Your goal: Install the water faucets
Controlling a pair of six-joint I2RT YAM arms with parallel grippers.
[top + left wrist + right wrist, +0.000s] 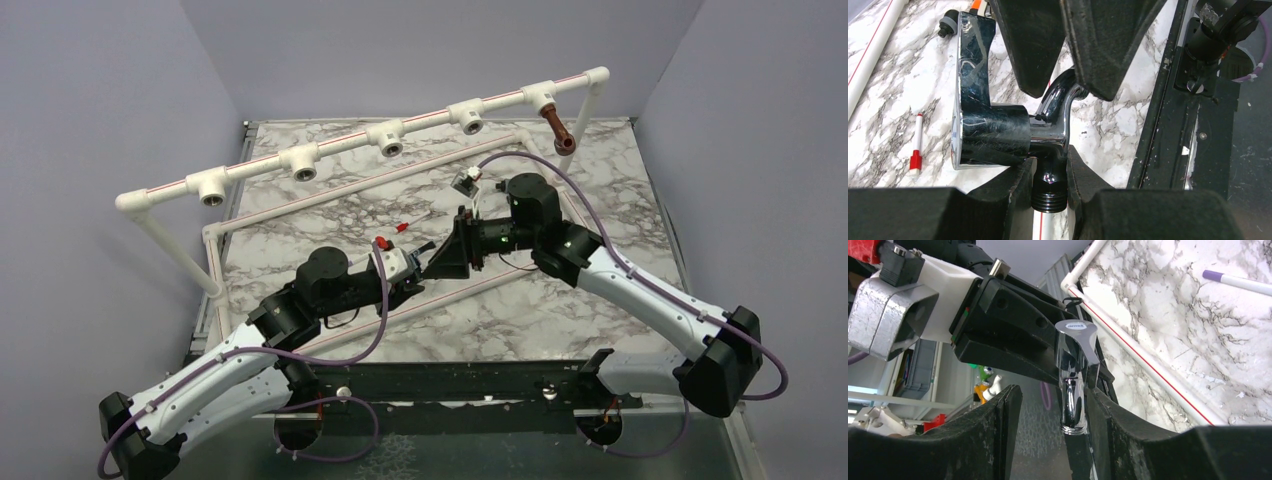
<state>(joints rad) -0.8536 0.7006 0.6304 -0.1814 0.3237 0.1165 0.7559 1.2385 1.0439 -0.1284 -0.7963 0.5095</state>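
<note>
The chrome faucet [998, 132] hangs in the air at mid-table between my two grippers. My left gripper [1048, 167] is shut on its threaded end [1049, 192]; its lever handle [973, 60] points away. My right gripper [1053, 392] is open around the curved spout [1073, 405]. The spout rests against one finger [1128, 435] and is apart from the other. In the top view the grippers meet tip to tip, left [418, 265] and right [442, 262]. The reddish-brown faucet [558, 131] sits in the rightmost tee of the white pipe rail.
The white pipe rail [340, 148] runs along the back with several empty tee sockets [388, 138]. A lower pipe frame [330, 195] lies on the marble. A red-tipped stick [916, 145] and a purple-tipped stick [1233, 281] lie on the table. A black rail [450, 385] spans the near edge.
</note>
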